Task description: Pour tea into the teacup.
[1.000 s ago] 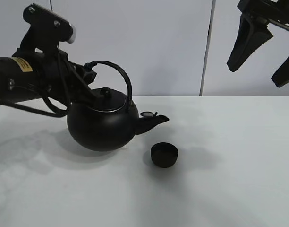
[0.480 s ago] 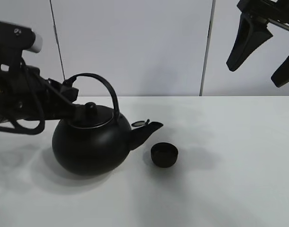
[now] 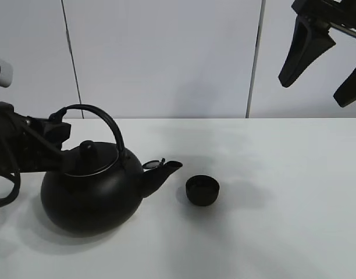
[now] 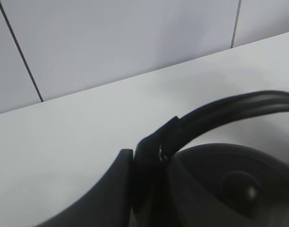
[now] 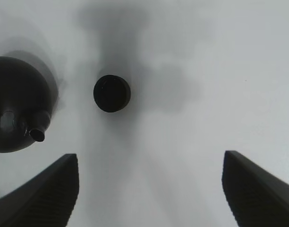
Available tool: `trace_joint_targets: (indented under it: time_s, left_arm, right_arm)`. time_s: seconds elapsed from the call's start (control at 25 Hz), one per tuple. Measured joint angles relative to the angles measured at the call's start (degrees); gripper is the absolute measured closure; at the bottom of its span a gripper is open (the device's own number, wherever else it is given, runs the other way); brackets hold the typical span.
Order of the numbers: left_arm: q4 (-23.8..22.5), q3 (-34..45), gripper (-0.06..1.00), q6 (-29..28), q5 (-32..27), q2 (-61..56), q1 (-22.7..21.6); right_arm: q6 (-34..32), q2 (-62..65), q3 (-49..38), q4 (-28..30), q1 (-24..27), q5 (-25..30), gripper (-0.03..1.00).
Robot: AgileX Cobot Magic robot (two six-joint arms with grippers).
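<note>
Left end effector (image 4: 135,184) clamped on the kettle (image 3: 88,192) handle, now drawn back and being lowered upright toward the surface (image 3: 282,232). Teacup (image 3: 202,190) at 3 o'clock of the spout, apart. Pour seemingly finished. Right end effector (image 3: 326,58) spread wide, holding nothing, high above.

The left gripper (image 4: 144,165) is clamped on the arched handle (image 4: 229,109) of the black kettle (image 4: 229,184) — lower centre of the frame. The kettle lid knob (image 4: 241,187) (blurred) sits at lower right. The white table (image 4: 64,142) fills the middle, with a pale panelled wall (image 4: 111,42) across the top.
</note>
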State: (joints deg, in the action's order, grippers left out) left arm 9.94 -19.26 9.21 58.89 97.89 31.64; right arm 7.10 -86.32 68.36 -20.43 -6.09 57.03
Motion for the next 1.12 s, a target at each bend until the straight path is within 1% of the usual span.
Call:
trace_joint_targets:
  time_s: [0.68,0.92,1.12]
  left_arm:
    - [0.27,3.85,0.83,0.1,0.79,0.0,0.0]
    - [-1.34,3.85,0.83,0.1,0.43,0.0,0.0]
    - [-1.53,3.85,0.83,0.1,-0.21,-0.21,0.0]
  right_arm:
    - [0.0,0.0,0.0,-0.18,0.0,0.0,0.4]
    - [0.0,0.0,0.0,-0.18,0.0,0.0,0.4]
    - [0.0,0.0,0.0,-0.23,0.0,0.0,0.4]
